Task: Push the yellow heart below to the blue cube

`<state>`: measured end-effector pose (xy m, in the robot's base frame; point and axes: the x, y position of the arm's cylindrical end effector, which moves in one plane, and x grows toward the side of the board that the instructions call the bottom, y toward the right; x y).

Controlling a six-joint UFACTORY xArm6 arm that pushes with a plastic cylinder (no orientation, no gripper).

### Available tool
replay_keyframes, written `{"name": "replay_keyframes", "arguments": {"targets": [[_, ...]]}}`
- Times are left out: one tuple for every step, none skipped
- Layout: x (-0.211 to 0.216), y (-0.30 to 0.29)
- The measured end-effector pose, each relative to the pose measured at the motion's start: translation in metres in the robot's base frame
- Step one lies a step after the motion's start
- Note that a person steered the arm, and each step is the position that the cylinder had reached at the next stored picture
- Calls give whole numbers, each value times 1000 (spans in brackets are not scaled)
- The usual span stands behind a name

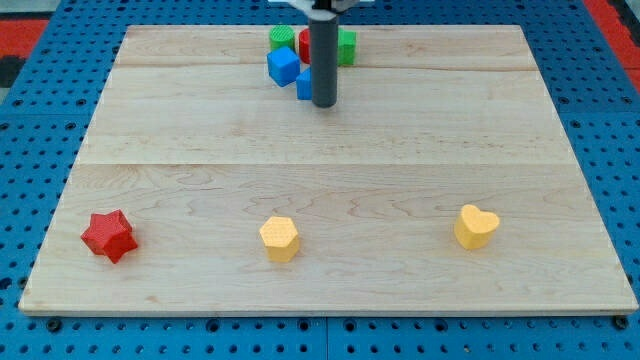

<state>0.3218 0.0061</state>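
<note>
The wooden board (pixel 330 190) fills most of my view, sitting on a blue perforated table (pixel 20 180). My rod (pixel 323 60) comes down at the far edge, near the middle, and my tip (pixel 323 104) rests on the board among a cluster of blocks; it carries no jaws, so it grasps nothing and only stands against them. Just left of the rod sits the blue cube (pixel 284 66), and a second blue block (pixel 304 84) peeks out touching the rod's left side, its shape unclear. Behind them lie a green block (pixel 282 39) at left, a green block (pixel 347 46) at right, and a sliver of a red block (pixel 304 43). Well apart, along the near edge, I see a red star (pixel 109 235) at left, a yellow block (pixel 280 239), roughly hexagonal, in the middle, and the yellow heart (pixel 476 226) at right.
</note>
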Motion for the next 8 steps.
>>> {"name": "replay_keyframes", "arguments": {"targets": [[-21, -6], [20, -11], [78, 50], [89, 142], [128, 260], [202, 258], [212, 168], [224, 91]]}}
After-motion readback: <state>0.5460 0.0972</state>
